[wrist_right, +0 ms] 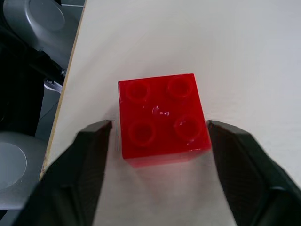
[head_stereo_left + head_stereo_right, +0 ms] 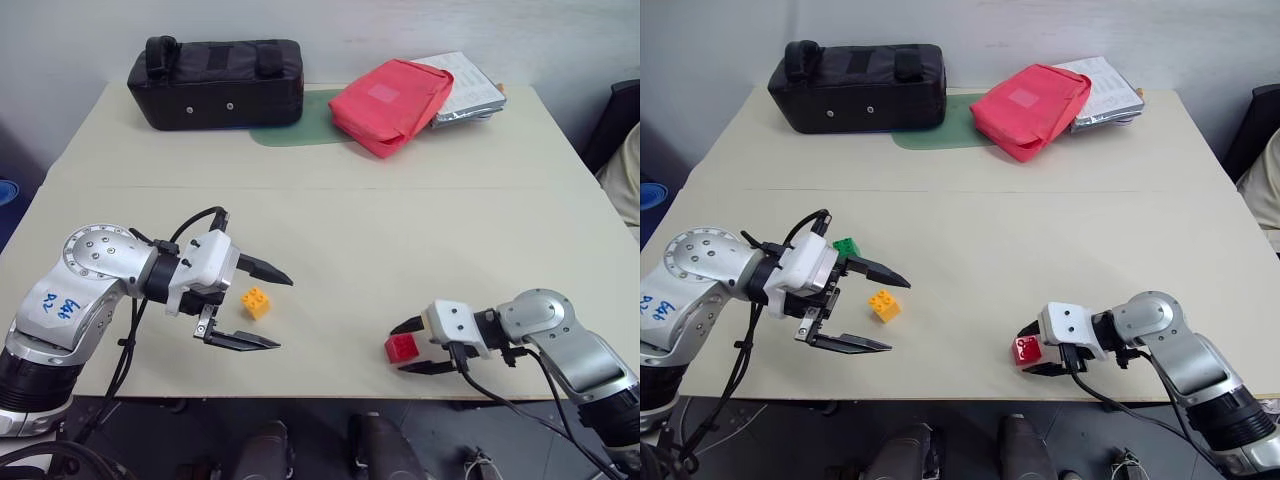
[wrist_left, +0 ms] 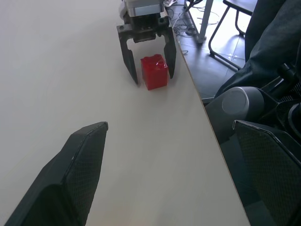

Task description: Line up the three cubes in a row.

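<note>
The red cube (image 1: 162,117) sits studs-up on the cream table (image 2: 400,230), close to its front edge at the right. My right gripper (image 2: 397,348) straddles it, open, with a small gap on each side between the fingers (image 1: 89,155) and the brick. The yellow-orange cube (image 2: 256,301) lies front left on the table, between the spread fingers of my left gripper (image 2: 284,313), which hovers open and holds nothing. The green cube (image 2: 846,246) rests just behind the left gripper's white body, partly hidden by it.
Along the table's far side stand a black bag (image 2: 215,82), a green mat (image 2: 300,132), a red fabric pouch (image 2: 392,103) and a stack of papers (image 2: 470,88). The front edge runs right beside the red cube.
</note>
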You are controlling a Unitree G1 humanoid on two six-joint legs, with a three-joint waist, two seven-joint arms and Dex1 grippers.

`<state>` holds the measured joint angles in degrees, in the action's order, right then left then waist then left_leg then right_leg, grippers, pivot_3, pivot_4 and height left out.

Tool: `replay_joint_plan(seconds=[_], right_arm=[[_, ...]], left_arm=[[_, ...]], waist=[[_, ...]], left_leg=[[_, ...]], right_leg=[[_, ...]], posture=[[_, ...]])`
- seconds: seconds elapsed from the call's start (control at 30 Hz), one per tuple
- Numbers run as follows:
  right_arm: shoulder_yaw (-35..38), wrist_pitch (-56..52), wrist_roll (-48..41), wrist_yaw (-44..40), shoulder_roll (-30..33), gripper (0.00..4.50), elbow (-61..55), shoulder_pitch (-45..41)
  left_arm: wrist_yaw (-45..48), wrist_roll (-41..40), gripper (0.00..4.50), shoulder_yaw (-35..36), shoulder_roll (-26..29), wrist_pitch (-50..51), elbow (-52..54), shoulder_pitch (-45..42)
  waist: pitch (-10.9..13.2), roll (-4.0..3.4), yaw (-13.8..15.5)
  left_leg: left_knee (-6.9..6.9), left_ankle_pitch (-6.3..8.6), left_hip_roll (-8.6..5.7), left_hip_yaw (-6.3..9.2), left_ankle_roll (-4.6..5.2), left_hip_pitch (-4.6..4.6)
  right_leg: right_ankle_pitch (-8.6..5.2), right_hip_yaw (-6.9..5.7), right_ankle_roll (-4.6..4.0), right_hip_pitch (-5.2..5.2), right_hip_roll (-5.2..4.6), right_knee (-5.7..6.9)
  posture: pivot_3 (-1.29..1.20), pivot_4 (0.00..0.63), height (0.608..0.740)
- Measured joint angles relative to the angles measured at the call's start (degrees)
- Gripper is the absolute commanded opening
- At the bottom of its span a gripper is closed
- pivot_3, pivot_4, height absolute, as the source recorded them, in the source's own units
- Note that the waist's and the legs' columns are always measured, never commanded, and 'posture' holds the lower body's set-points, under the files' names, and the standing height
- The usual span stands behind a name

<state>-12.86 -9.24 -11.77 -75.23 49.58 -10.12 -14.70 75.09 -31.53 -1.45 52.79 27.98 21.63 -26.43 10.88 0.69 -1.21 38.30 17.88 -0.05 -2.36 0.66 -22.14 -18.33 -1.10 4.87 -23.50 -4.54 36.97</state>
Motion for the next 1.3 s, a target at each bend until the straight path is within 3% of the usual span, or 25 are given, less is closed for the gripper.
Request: replay_joint_plan(seconds=[0.07, 0.17, 0.37, 0.47, 0.63, 0.83, 0.97, 1.17, 1.3], right_arm=[[0.0, 0.2, 0.0, 0.0, 0.0, 4.49, 0.0, 0.0], [0.8, 0.2, -0.8, -0.3, 0.7, 4.49, -0.2, 1.0], [10.5, -4.2, -8.6, -1.6, 5.1, 4.49, -3.4, 1.3], [14.4, -11.1, -15.8, -1.8, 6.0, 4.49, -4.6, -1.5], [19.2, -18.4, -23.1, -1.8, 7.9, 4.49, -6.0, -5.7], [19.6, -21.2, -25.0, -2.3, 8.2, 4.49, -6.1, -7.5], [19.4, -22.2, -25.6, -2.3, 8.1, 4.49, -6.1, -9.6], [18.0, -23.3, -26.0, -1.5, 7.1, 4.49, -6.4, -12.0], [17.8, -23.8, -26.1, -0.7, 6.5, 4.49, -7.4, -12.2]], left_arm=[[0.0, 0.0, 4.50, 0.0, 0.0, 0.0, 0.0, 0.0], [-0.1, 0.1, 4.50, 0.1, 0.0, 0.1, -0.2, 0.2], [-4.0, -0.6, 4.50, 5.7, 1.0, 2.7, 0.3, 8.9], [-9.0, 0.7, 4.50, 15.3, 0.8, 3.1, 1.7, 21.4], [-16.7, 2.8, 4.50, 30.6, -4.9, 3.6, 4.6, 38.8], [-21.9, 3.5, 4.50, 42.3, -11.7, 2.8, 9.6, 51.6], [-23.5, 2.2, 4.50, 42.0, -12.4, 3.4, 12.3, 51.8], [-28.8, 2.3, 4.50, 32.7, -11.3, 5.0, 13.2, 40.5], [-30.3, 4.7, 4.50, 26.9, -8.8, 5.0, 8.0, 33.4]], waist=[[0.0, 0.00, 0.0], [0.0, 0.00, 0.0], [0.0, 0.00, -0.3], [0.0, -0.01, -0.9], [0.0, 0.11, -0.1], [-0.1, 0.13, 1.1], [-0.1, 0.13, 1.2], [-0.1, 0.16, 1.0], [-0.1, 0.16, 0.8]], left_leg=[[0.00, 0.00, 0.00, 0.00, 0.00, 0.00], [0.00, 0.00, 0.00, 0.00, 0.00, 0.00], [-0.02, 0.00, 0.06, 0.03, 0.00, 0.02], [-0.14, 0.01, 0.08, 0.01, -0.01, 0.09], [-0.13, 0.20, 0.09, 0.19, 0.22, 0.10], [-0.13, 0.28, 0.02, 0.20, 0.28, 0.09], [-0.15, 0.29, -0.01, 0.24, 0.29, 0.10], [-0.19, 0.22, 0.00, 0.24, 0.13, 0.08], [-0.18, 0.19, 0.00, 0.19, 0.09, 0.07]], right_leg=[[0.00, 0.00, 0.00, 0.00, 0.00, 0.00], [0.00, 0.00, 0.00, 0.00, 0.00, 0.00], [0.00, 0.00, -0.01, 0.00, 0.01, 0.01], [-0.01, 0.11, -0.02, -0.01, 0.01, 0.00], [-0.05, -0.01, -0.09, 0.06, -0.09, -0.34], [-0.04, -0.03, -0.09, 0.08, -0.22, -0.46], [-0.04, -0.08, -0.10, 0.10, -0.25, -0.45], [-0.04, -0.10, -0.11, 0.06, -0.21, -0.43], [-0.04, -0.07, -0.11, 0.04, -0.15, -0.40]], posture=[[0.00, 0.150, 0.740], [0.00, 0.150, 0.740], [0.00, 0.150, 0.740], [0.00, 0.150, 0.740], [0.00, 0.150, 0.740], [0.00, 0.150, 0.740], [0.00, 0.150, 0.740], [0.00, 0.150, 0.740], [0.00, 0.150, 0.740]])
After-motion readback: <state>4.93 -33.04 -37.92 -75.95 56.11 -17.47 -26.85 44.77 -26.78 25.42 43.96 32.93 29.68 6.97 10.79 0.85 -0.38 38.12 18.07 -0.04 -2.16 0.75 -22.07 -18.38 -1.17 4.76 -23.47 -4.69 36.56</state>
